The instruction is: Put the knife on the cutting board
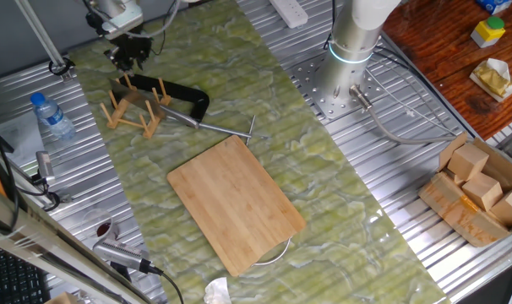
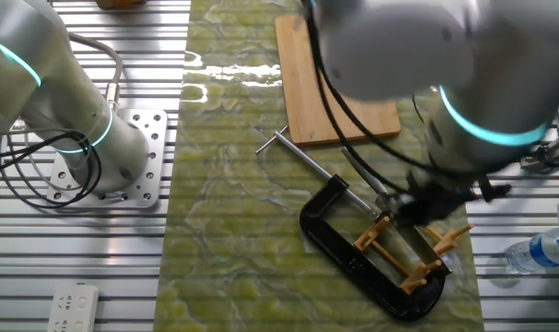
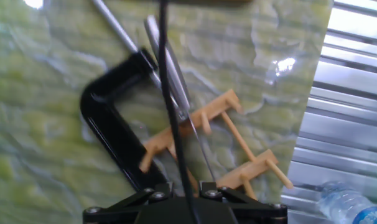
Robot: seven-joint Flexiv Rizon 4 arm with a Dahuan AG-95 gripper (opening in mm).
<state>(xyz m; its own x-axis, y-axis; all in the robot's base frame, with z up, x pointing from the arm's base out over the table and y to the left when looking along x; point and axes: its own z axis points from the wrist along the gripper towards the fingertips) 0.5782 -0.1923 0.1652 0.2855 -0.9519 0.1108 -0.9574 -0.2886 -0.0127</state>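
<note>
Fixed view one: the large rectangular light-brown bamboo cutting board (image 1: 235,203) lies flat mid-bench on the green marbled mat (image 1: 324,169). The end effector (image 1: 131,57) hangs above the small wooden peg rack (image 1: 138,105), well apart from the board.

Other fixed view: the all-steel knife (image 2: 367,175) stands edge-on in the rack, inside the black C-clamp (image 2: 353,258).

Hand view: the knife's thin edge (image 3: 176,81) runs directly below the end effector (image 3: 182,190). Its opening is narrow.

A light-brown bamboo cutting board (image 1: 236,203) with strip grain lies on a green-and-cream marbled mat (image 1: 340,203). A glossy black C-shaped clamp (image 2: 353,254) frames a pale wooden peg rack (image 1: 136,107) and a silver steel knife (image 3: 176,93).
</note>
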